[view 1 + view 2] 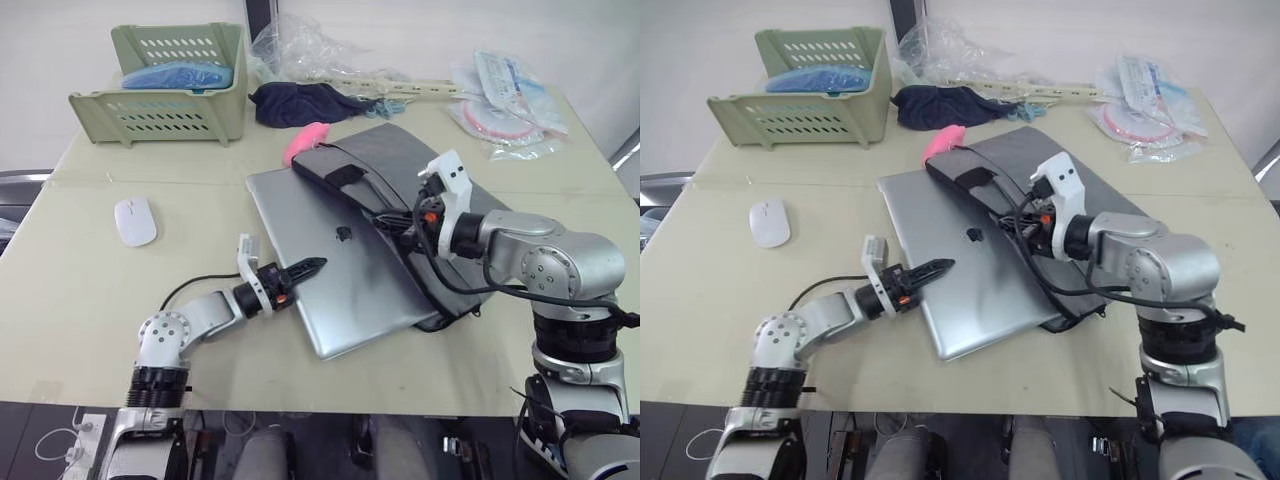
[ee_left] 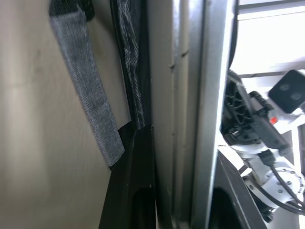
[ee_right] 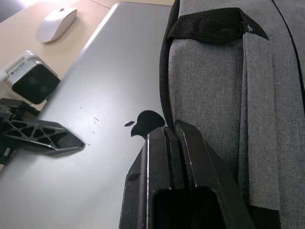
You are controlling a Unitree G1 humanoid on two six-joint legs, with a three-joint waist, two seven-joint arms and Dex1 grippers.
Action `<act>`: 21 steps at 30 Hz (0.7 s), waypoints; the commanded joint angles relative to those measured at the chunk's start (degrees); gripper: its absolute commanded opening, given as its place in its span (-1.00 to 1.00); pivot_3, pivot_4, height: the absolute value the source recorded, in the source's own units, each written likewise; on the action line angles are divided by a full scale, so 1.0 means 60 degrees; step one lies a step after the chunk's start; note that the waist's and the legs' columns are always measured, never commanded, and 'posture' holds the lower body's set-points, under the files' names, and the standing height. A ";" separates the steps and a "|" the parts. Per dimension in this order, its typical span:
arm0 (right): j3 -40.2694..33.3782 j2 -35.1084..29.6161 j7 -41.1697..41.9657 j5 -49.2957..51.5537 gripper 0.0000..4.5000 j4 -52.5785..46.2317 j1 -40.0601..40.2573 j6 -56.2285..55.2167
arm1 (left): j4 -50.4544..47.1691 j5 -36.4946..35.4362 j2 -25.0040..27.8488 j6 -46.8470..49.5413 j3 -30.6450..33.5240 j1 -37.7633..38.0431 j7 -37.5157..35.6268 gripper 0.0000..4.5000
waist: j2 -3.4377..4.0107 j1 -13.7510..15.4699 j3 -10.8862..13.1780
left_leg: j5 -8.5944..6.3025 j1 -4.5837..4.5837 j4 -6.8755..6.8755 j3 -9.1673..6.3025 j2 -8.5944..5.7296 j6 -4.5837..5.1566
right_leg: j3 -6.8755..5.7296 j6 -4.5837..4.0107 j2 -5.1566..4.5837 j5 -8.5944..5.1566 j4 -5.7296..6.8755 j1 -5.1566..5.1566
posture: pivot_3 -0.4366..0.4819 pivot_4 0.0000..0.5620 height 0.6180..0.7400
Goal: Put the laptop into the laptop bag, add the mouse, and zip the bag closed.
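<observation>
The silver laptop [image 1: 340, 285] lies on the table with its right side tucked into the open edge of the grey laptop bag [image 1: 400, 160]. My left gripper [image 1: 315, 266] is shut on the laptop's left edge, one finger [image 3: 52, 136] lying flat on the lid. Over the bag's opening near the logo, my right gripper [image 3: 167, 131] has its fingers pressed together on the bag's black trim. The white mouse [image 1: 135, 220] sits alone on the table to the left, apart from both grippers.
A green basket [image 1: 170, 85] holding blue cloth stands at the back left. A dark navy bundle [image 1: 300, 100] and a pink plush [image 1: 303, 142] lie just behind the bag. Plastic packets [image 1: 510, 100] cover the back right corner.
</observation>
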 commanded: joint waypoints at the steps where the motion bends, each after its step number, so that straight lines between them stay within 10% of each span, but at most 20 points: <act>1: -0.0357 0.0085 -0.0189 0.0325 -0.99 -0.0553 -0.0022 -0.0055 | -0.0425 0.0349 -0.0680 -0.0193 -0.0087 -0.0440 -0.0620 -0.86 | 0.0000 0.0001 0.0000 | 0.0000 0.0000 0.0001 0.0002 -0.0001 0.0001 | 0.0002 0.0001 0.0000 0.0001 0.0000 0.0000 | -0.05 -0.47 1.00; 21: -0.0605 0.0323 -0.0874 0.0751 -0.99 -0.0992 0.0224 0.0278 | 0.0179 0.2371 -0.3872 -0.1428 0.0607 -0.0846 0.0650 -0.86 | 0.0001 0.0269 -0.0001 | 0.0003 -0.0003 0.0006 0.0000 -0.0010 0.0008 | 0.0008 0.0010 -0.0011 0.0006 -0.0014 0.0008 | -0.05 -0.47 1.00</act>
